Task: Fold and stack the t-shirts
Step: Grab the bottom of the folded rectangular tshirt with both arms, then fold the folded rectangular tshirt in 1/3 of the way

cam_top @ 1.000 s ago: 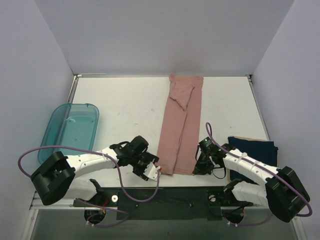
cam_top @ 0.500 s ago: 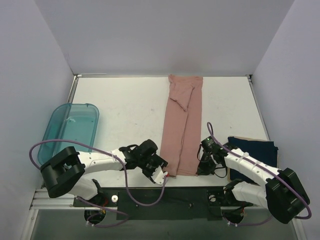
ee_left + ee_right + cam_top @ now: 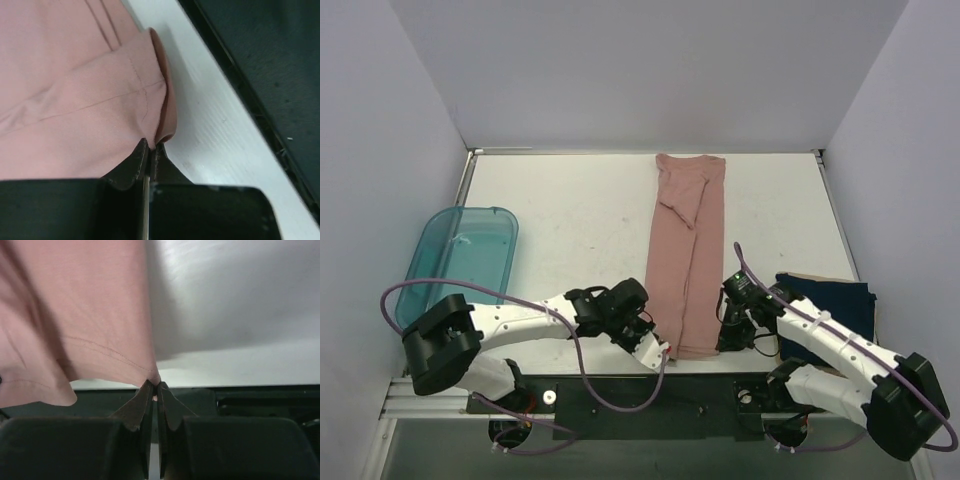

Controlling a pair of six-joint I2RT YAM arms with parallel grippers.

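At the near edge of the tabletop (image 3: 570, 220), both hands have hold of the near hem of the pink t-shirt (image 3: 685, 260). The left hand (image 3: 656, 345) is at its near-left corner and the right hand (image 3: 727, 338) at its near-right corner. From above, the arms' own bulk hides the fingertips, so that view alone cannot tell what either grip is doing. The wrist cameras can. On the left, the left hand (image 3: 150, 148) has its two dark fingers pressed together, with a rolled fold of the stitched hem of the pink t-shirt (image 3: 75, 90) pinched between them. This is just beside the black strip (image 3: 260, 60) that runs along the front of the tabletop. On the right, the right hand (image 3: 154, 387) is likewise closed, nipping the very tip of a corner of the pink t-shirt (image 3: 75, 310). There the cloth is raised off the white surface and throws a soft shadow beneath it, a lift the overhead view does not show. Only the overhead view shows the whole layout. The pink t-shirt lies folded into a long narrow strip from the hands to the far edge, with a small flap turned over near its far end. The navy t-shirt (image 3: 830, 298) lies flat to the right, behind the right arm and apart from the pink one. The teal tray (image 3: 460, 265) sits well away at the left side.
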